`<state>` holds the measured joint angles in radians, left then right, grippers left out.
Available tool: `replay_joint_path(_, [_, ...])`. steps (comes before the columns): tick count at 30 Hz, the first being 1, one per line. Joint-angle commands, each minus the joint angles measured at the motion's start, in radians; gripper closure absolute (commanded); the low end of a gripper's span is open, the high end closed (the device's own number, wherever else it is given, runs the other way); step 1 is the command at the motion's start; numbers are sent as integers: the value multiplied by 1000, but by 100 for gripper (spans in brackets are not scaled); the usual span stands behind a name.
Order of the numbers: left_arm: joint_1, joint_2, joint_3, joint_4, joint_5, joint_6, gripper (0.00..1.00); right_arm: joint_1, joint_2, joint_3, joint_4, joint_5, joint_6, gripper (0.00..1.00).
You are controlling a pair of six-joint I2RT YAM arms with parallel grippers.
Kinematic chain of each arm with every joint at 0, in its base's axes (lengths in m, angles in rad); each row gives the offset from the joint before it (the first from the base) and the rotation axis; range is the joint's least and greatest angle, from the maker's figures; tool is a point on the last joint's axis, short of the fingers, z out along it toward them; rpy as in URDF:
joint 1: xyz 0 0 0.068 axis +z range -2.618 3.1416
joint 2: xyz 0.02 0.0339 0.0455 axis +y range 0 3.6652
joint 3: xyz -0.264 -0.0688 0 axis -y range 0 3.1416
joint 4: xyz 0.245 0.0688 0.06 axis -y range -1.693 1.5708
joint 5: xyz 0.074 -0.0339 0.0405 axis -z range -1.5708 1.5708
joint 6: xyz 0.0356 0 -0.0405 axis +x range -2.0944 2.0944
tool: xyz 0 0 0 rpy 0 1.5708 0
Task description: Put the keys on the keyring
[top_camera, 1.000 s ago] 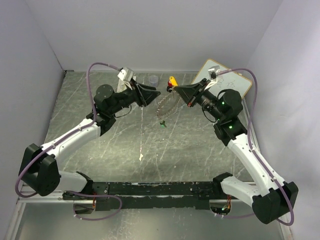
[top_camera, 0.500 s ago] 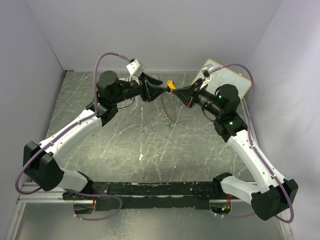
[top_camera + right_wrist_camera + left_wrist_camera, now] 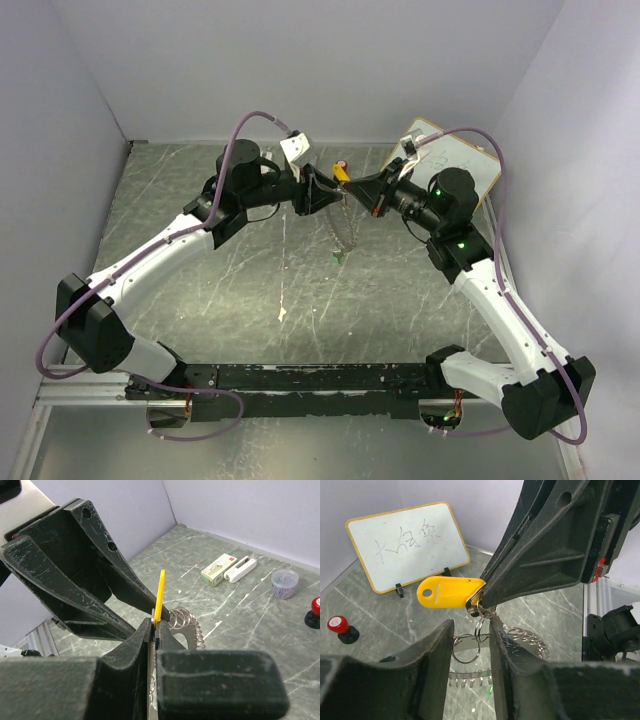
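The yellow key [image 3: 450, 591] is pinched at its metal end by my right gripper [image 3: 154, 627], which is shut on it; in the right wrist view it stands edge-on [image 3: 159, 600]. From it hang small split rings and the toothed silvery keyring [image 3: 470, 677], seen edge-on in the top view [image 3: 345, 225]. The green key [image 3: 340, 257] dangles at the keyring's bottom, also showing in the left wrist view [image 3: 489, 692]. My left gripper [image 3: 471, 625] is just under the yellow key. Its jaws are apart with a small split ring [image 3: 466, 649] between them. The two grippers meet tip to tip [image 3: 338, 188].
A whiteboard [image 3: 455, 160] leans at the back right. A red-capped knob [image 3: 339, 629] stands on the floor behind the grippers. A green-and-white box [image 3: 218, 570], a white stick [image 3: 240, 569] and a small round cup [image 3: 285, 583] lie toward the far wall.
My left gripper has swung right until it meets the right gripper at the yellow key. The keyring has turned to hang edge-on below them. The right gripper stays shut.
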<state>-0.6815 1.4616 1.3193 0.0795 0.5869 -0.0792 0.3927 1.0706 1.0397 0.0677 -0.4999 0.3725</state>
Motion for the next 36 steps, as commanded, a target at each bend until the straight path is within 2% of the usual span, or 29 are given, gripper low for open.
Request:
replay_joint_path(1, [-5,1,30,-25,-10,33,64,-3,-4,43,44,-18,0,100])
replay_joint_path(6, [-6,-7,18,3,-19,23,91,-3,-7,38,43,-18,2,100])
replay_joint_path(7, [-6,-6,18,1,-19,22,93,-3,-7,36,42,-14,2,100])
replay_joint_path(12, [-6,-42,-37,58,-70,-10,93,-3,-10,25,26,38,28,100])
replay_joint_path(23, [-4,-150,-243,388,-302,-168,93,-2,12,-109,121,34,158,100])
replay_joint_path(30, [-4,-147,-317,580,-344,-256,93,-2,5,-156,181,-5,189,100])
replay_joint_path(33, [-4,-131,-315,604,-337,-263,93,-2,5,-153,174,1,183,100])
replay_joint_path(35, [-3,-131,-301,558,-347,-263,93,-2,-5,-141,151,24,159,100])
replay_joint_path(36, [-4,-133,-288,514,-358,-254,90,-2,-9,-127,129,37,141,100])
